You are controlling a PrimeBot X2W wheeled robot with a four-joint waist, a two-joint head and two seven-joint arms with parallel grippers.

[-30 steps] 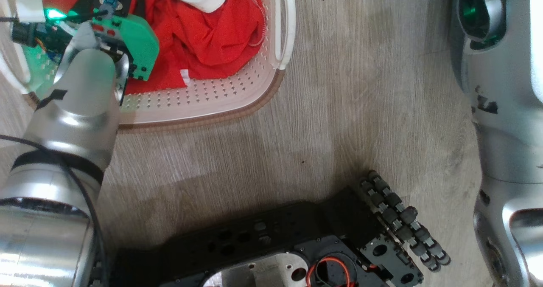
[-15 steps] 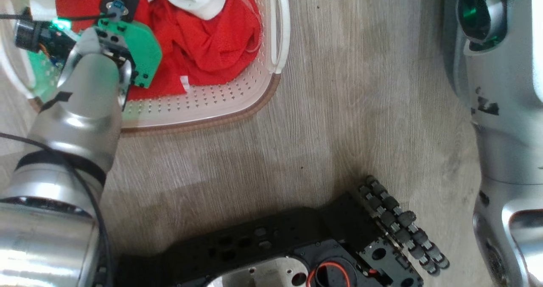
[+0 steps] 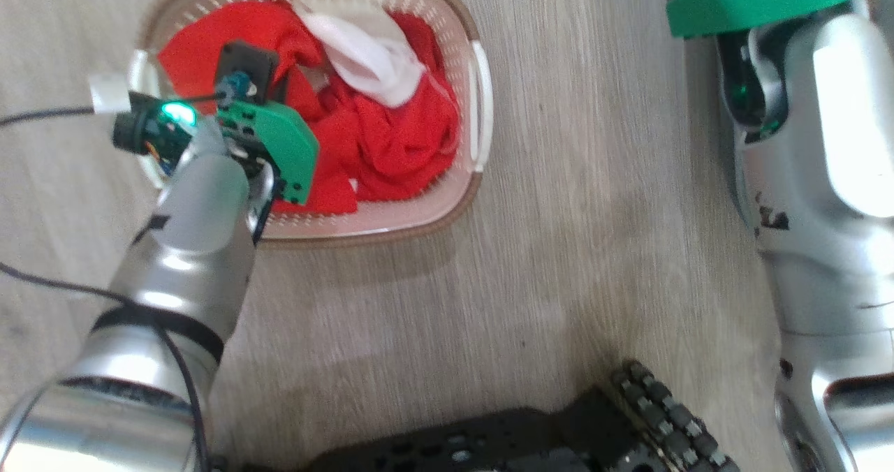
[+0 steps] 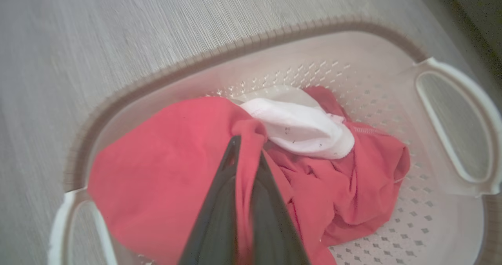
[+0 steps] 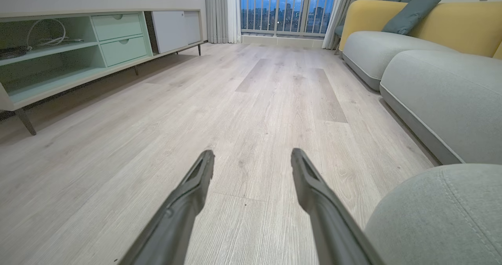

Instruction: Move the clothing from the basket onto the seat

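While the left pincer [image 4: 247,149] clamps red clothing [image 4: 157,186] in the basket [image 4: 372,49], the right pincer [image 5: 253,163] gapes empty. It hangs near the seat [image 5: 443,104].

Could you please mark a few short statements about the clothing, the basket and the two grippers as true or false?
1. The left gripper is shut on the red clothing in the basket. True.
2. The white piece lies on top of the red clothing. True.
3. The right gripper holds a garment. False: it is open, with nothing between its fingers, above the floor.
4. The basket stands on the seat. False: it stands on the floor; the seat is apart from it, beside the right gripper.
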